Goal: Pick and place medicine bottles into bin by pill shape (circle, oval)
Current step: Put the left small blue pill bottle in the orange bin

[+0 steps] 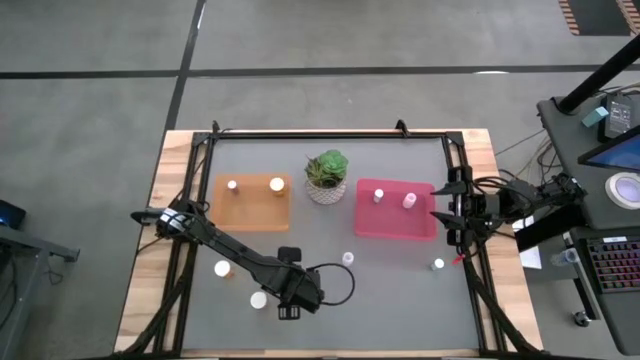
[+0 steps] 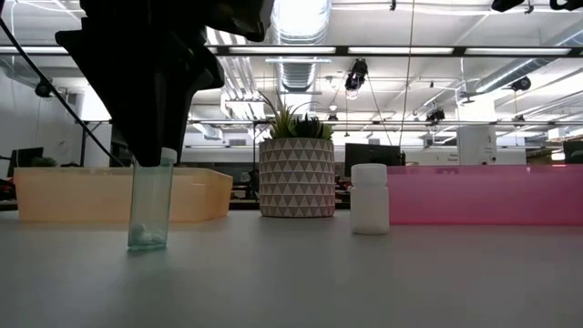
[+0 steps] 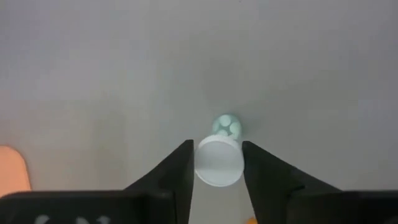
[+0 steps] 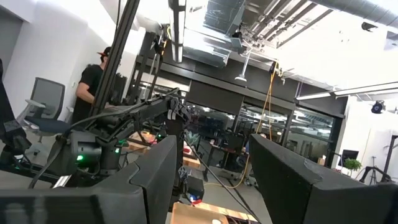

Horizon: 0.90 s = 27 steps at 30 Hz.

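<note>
Clear bottle (image 3: 219,158) bracketed at its white cap by the left gripper (image 3: 217,163), near table front.
Light, rigid, smooth-walled, tippable; jaws flank the cap, contact unclear. Beyond, orange tray (image 1: 252,217) and pink tray (image 1: 394,225); right gripper (image 1: 447,213) waits spread.

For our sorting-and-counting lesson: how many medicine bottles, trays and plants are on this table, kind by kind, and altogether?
Medicine bottles: 9 (2 in the orange tray, at and; 2 in the pink tray, at and; 4 loose on the table, at and; 1 between the left gripper's fingers)
Trays: 2
Potted plant: 1
Total: 12
</note>
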Available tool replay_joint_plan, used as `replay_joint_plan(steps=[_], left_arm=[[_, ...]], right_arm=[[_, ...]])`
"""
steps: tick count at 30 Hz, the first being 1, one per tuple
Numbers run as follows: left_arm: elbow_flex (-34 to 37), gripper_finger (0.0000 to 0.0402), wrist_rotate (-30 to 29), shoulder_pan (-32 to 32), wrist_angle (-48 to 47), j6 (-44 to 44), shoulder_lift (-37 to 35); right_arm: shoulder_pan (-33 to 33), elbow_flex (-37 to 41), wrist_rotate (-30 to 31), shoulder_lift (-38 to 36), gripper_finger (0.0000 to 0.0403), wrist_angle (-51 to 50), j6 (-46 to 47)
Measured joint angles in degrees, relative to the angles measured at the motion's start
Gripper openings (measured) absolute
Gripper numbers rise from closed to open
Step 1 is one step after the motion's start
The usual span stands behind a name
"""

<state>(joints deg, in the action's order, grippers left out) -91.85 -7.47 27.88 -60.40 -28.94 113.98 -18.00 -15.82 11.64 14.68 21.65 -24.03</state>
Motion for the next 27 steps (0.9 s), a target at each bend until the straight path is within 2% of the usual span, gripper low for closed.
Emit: replay_joint_plan(steps=[12,19,27], left_arm=[[-0.4,0.0097,0.2,-0.1,-0.3,0.9,-0.7],[-7.8,0.0097,-1.7,-2.4,-0.6,4.7,-0.8],[-14.2,0.0097,-2.1,-8.5,-3.7,14.5,-0.8]], right_arm=[[0.0,0.0,0.5,0.0,0.0194,-0.2,0.0],[0.0,-0.1,0.5,0.0,0.0194,-0.3,0.0],[0.0,-0.1,0.5,0.0,0.0194,-0.8,0.0]])
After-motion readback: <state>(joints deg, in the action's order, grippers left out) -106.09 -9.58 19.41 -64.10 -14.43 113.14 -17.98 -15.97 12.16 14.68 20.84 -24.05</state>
